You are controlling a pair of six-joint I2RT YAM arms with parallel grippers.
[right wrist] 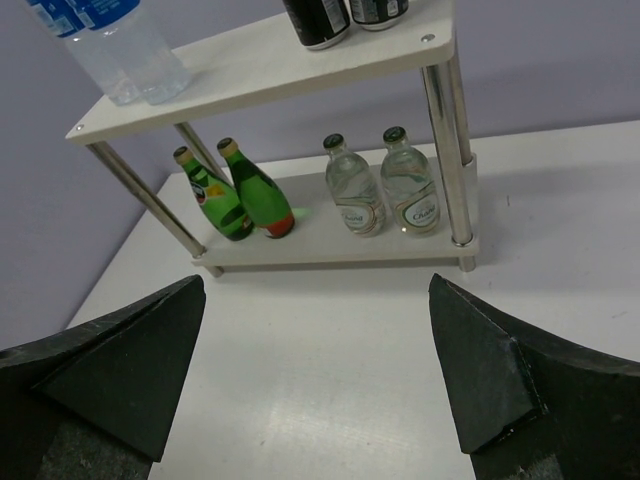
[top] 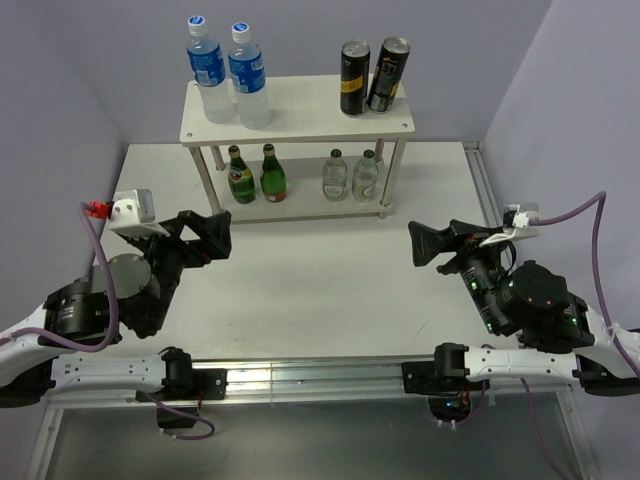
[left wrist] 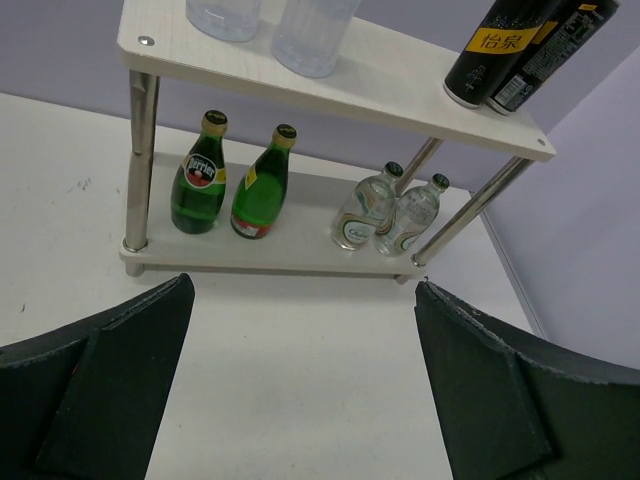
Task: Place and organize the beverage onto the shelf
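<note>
Cream-white shelf (top: 300,108) at the overhead frame's upper centre carries every drink — water bottles (top: 248,75) and cans (top: 355,80) on top, green glass bottles (top: 272,176) and clear glass bottles (top: 336,176) below — so park your left gripper (top: 222,238) and right gripper (top: 417,245), both wide and empty, well apart from it, lower left and lower right, without nudging it.

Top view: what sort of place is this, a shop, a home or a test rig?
Most likely a robot lab bench, not a shop or home: a white table boxed in by plain lilac walls, two arms bolted to a metal rail, and one small shelf of bottles and cans.
</note>
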